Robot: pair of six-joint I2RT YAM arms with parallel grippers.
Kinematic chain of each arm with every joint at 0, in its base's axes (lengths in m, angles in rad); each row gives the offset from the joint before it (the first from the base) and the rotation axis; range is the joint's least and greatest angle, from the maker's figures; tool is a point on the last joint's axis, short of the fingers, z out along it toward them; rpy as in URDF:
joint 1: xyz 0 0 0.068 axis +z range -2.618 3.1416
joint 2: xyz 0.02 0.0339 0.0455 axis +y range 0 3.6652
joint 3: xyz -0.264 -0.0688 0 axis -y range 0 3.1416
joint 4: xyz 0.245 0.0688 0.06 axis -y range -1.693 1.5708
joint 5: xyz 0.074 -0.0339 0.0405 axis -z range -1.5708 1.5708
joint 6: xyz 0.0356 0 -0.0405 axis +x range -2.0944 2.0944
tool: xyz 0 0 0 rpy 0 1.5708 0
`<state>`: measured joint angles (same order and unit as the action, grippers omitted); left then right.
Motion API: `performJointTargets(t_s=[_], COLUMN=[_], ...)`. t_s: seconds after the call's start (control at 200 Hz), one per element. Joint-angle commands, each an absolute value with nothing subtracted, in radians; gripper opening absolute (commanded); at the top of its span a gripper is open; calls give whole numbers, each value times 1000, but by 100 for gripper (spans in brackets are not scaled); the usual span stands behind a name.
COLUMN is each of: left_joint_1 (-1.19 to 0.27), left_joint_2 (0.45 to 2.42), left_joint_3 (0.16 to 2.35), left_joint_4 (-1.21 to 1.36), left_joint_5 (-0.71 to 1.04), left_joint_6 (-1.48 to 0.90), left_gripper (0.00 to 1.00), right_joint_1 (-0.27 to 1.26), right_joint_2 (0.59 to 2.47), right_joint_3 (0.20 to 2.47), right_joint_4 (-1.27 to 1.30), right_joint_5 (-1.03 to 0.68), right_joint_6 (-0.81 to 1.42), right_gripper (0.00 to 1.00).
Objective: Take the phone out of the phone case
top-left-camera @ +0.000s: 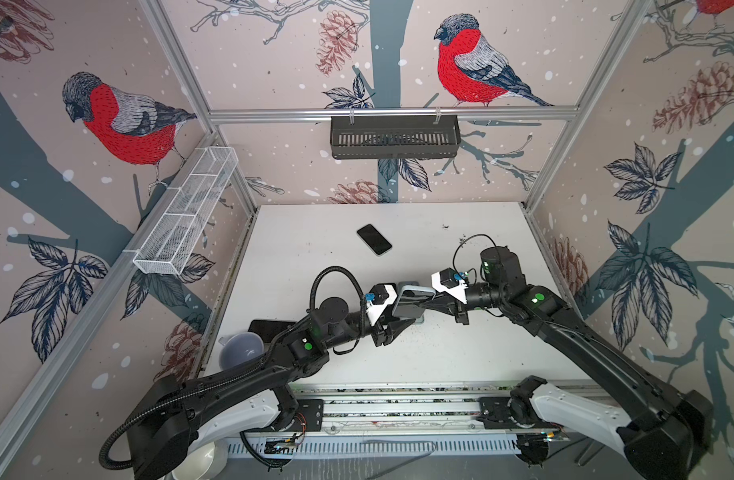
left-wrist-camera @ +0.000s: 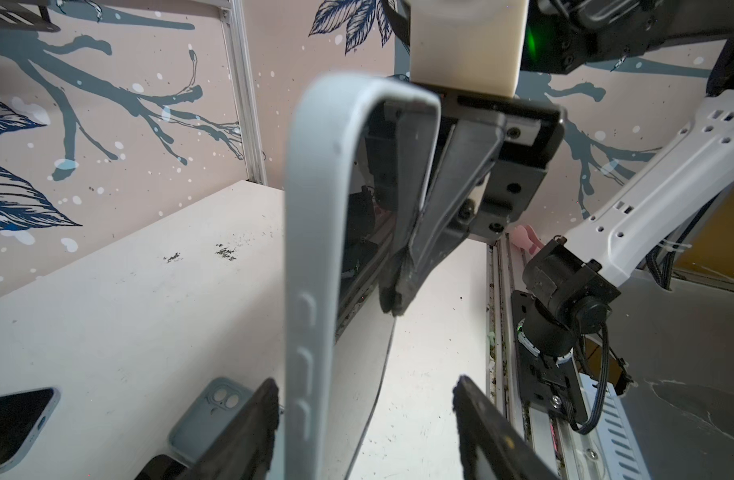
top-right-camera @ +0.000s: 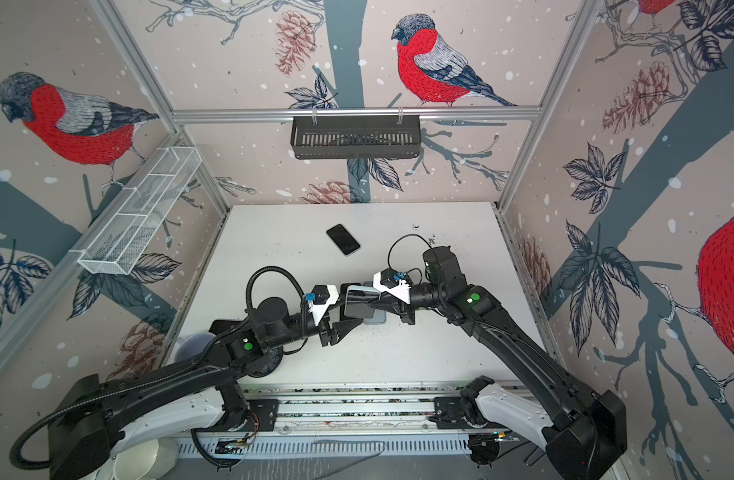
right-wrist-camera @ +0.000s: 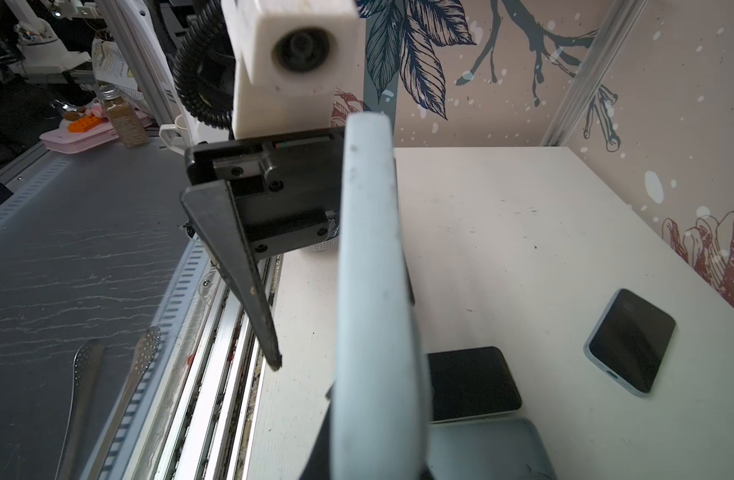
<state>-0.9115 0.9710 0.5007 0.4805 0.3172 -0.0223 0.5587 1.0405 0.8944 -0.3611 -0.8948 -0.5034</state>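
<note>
A phone with a dark glossy screen sits in a light blue phone case and is held on edge above the middle of the table, seen in both top views. My right gripper is shut on one long edge of the phone case; in the right wrist view the case's edge hides most of its fingers. My left gripper is open. Its two fingers stand wide on either side of the case's lower end, one fingertip close beside the case wall.
On the white table under the grippers lie a face-down blue case and a dark phone. Another cased phone lies toward the back. A grey cup and a dark phone sit front left.
</note>
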Motion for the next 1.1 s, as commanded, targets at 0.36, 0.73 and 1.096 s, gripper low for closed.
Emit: performJointTargets(t_s=[0.36,0.73,1.096], left_joint_1=[-850,-834,-834], left_joint_2=[1014,1047,1071], left_joint_3=[712,764,764], left_joint_4=[223,167,178], left_joint_5=[520,577,618], left_joint_6=[17,34,15], left_gripper=[49,20,0], right_joint_1=[555,560,568], right_joint_2=[1061,1063,1085], right_joint_3=[886,873,871], right_joint_4=[-357,-360,-298], right_joint_5=[-866,-877,-828], right_joint_6=[-570,-577,-526], right_gripper=[0,0,2])
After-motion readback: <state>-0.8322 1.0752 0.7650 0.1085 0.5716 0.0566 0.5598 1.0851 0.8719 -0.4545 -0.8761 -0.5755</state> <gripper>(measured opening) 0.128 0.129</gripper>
